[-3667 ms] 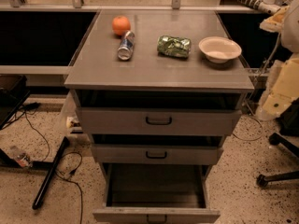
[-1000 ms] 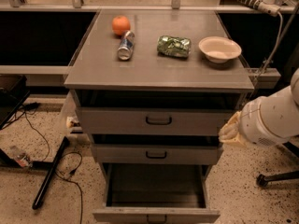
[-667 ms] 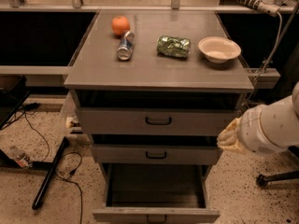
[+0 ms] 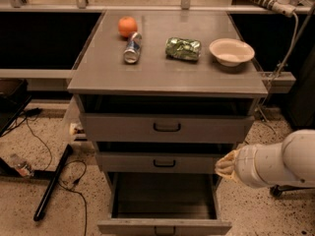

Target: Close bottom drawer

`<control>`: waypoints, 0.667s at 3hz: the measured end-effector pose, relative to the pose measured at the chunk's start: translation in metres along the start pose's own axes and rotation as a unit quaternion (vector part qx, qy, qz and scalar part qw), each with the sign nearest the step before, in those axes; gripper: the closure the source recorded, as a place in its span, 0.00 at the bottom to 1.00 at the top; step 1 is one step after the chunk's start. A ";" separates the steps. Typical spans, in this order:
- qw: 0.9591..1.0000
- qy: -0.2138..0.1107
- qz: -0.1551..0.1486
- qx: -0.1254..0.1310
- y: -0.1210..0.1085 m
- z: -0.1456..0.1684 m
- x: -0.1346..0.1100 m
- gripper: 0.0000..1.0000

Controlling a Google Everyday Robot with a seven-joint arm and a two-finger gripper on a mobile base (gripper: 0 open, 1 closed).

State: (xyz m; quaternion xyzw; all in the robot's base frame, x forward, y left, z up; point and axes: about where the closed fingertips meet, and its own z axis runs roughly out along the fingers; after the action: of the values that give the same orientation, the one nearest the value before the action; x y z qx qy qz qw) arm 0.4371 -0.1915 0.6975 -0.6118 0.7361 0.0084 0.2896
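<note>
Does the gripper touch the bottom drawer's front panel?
Apart. The camera view shows floor between the gripper, beside the middle drawer, and the bottom drawer's front panel.

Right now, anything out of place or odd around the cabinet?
The bottom drawer is pulled far out; the can lies on its side on the cabinet top. The gripper is at the cabinet's right edge, level with the middle drawer. No spills or damage visible.

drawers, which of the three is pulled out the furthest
The bottom drawer: it stands far out with its inside showing, while the middle drawer and top drawer are out only slightly. The gripper is by the middle drawer's right end.
</note>
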 end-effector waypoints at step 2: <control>0.999 0.018 0.030 -0.028 0.000 0.109 0.064 1.00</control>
State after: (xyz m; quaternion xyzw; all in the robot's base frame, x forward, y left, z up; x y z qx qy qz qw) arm 0.4768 -0.2089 0.5791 -0.5972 0.7589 0.0271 0.2583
